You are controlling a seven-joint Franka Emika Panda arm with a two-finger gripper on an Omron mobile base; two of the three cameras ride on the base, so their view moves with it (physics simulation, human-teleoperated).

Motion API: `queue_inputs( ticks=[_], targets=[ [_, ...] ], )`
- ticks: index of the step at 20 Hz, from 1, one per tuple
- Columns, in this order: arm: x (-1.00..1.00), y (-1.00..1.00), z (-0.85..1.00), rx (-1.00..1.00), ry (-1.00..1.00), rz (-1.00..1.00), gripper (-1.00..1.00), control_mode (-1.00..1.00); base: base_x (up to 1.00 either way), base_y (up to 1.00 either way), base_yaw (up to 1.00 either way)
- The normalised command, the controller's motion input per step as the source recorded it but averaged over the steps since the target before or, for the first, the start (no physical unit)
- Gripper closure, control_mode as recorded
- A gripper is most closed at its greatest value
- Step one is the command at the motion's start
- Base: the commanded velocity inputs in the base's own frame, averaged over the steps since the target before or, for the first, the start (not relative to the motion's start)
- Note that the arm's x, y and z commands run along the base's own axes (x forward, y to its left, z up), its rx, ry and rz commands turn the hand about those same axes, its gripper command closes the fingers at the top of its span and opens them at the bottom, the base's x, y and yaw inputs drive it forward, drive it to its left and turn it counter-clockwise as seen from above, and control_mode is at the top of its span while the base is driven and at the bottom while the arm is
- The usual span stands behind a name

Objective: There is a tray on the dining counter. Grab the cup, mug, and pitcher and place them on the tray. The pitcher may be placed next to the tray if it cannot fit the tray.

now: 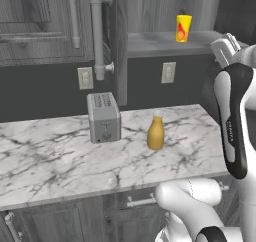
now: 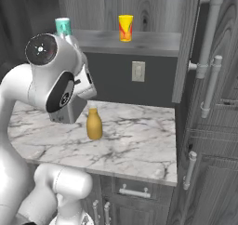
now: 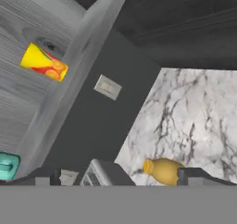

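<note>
the pitcher (image 1: pixel 156 134) stands upright on the marble worktop (image 1: pixel 60 156), just right of the grey toaster (image 1: pixel 104 117) and apart from it; in the right base view the pitcher (image 2: pixel 94 123) sits about midway between the worktop's back and front edges, partly beside the arm's wrist. the cup (image 1: pixel 183 28) stands upright on a grey shelf (image 1: pixel 160 42) above the worktop, against a wood-grain wall, and the same cup (image 2: pixel 125 28) shows near the shelf's middle in the right base view. the mug (image 2: pixel 63 26) sits on that shelf to the left of the cup, well apart from it, its lower part hidden behind the arm's round joint. a white outlet (image 1: pixel 168 72) is on the dark wall below the shelf, and another outlet (image 1: pixel 85 78) sits left of it, above the toaster. in the hand view, which is rolled on its side, the cup (image 3: pixel 44 62) lies at upper left, the mug (image 3: pixel 8 165) at the lower left edge, the pitcher (image 3: pixel 163 170) low on the marble beside the toaster (image 3: pixel 104 173). the gripper (image 3: pixel 115 177) has its two dark fingertips (image 3: pixel 196 176) spread wide apart at the bottom corners of that view, with nothing between them; it hangs in the air, touching none of the vessels.
</note>
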Motion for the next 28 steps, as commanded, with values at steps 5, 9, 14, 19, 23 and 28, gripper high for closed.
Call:
queue_inputs(
  ticks=[5, 9, 14, 19, 23, 28],
  targets=[
    [-0.04, -0.05, 0.33, 0.00, -0.17, -0.22, -1.00, -1.00, 0.00, 0.00, 0.00],
    [0.08, -0.17, 0.43, 0.12, -0.01, 0.05, -1.00, -1.00, 0.00, 0.00, 0.00],
    [0.02, -0.30, 0.27, 0.19, -0.05, 0.08, -1.00, -1.00, 0.00, 0.00, 0.00],
    [0.07, -0.20, 0.27, 0.14, -0.06, 0.03, -1.00, -1.00, 0.00, 0.00, 0.00],
    [0.13, -0.09, 0.25, 0.10, 0.00, 0.02, -1.00, -1.00, 0.00, 0.00, 0.00],
    [0.16, 0.00, 0.09, 0.08, 0.00, 0.02, -1.00, -1.00, 0.00, 0.00, 0.00]
  ],
)
